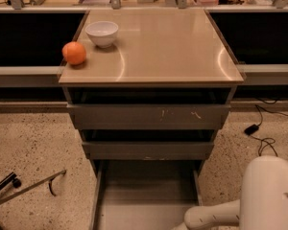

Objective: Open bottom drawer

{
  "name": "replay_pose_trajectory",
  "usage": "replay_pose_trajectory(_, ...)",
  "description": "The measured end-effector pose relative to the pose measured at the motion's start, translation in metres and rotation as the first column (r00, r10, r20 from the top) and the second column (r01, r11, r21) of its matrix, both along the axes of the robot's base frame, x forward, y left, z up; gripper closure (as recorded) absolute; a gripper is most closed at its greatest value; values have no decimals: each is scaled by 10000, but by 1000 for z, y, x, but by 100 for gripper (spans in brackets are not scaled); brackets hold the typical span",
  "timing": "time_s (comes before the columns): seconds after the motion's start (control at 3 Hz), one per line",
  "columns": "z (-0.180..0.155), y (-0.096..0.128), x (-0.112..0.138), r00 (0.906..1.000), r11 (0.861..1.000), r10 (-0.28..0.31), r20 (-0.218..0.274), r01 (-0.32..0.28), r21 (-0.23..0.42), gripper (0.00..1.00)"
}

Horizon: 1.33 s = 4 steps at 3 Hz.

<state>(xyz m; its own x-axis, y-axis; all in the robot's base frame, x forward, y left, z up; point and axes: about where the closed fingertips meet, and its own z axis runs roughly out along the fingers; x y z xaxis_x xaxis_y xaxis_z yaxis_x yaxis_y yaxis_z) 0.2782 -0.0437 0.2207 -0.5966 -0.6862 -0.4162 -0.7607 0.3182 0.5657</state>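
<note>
Camera view.
- Desk [153, 47]: orange [74, 53] and white bowl [102, 33] on its left side.
- Bottom drawer [144, 195]: lowest under the desk, pulled out forward.
- Hand [180, 227]: low before the desk, right of centre, mostly cut off; grip cannot be told.
</note>
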Motion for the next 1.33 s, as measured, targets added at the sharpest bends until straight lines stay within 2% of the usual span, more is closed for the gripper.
replay_pose_trajectory(0.67, 0, -1, -17, 9998, 9997, 66, -164, -63, 228, 0)
replay_pose_trajectory(1.33, 2, -1, -15, 9997, 9998, 68, -238, -63, 204, 0)
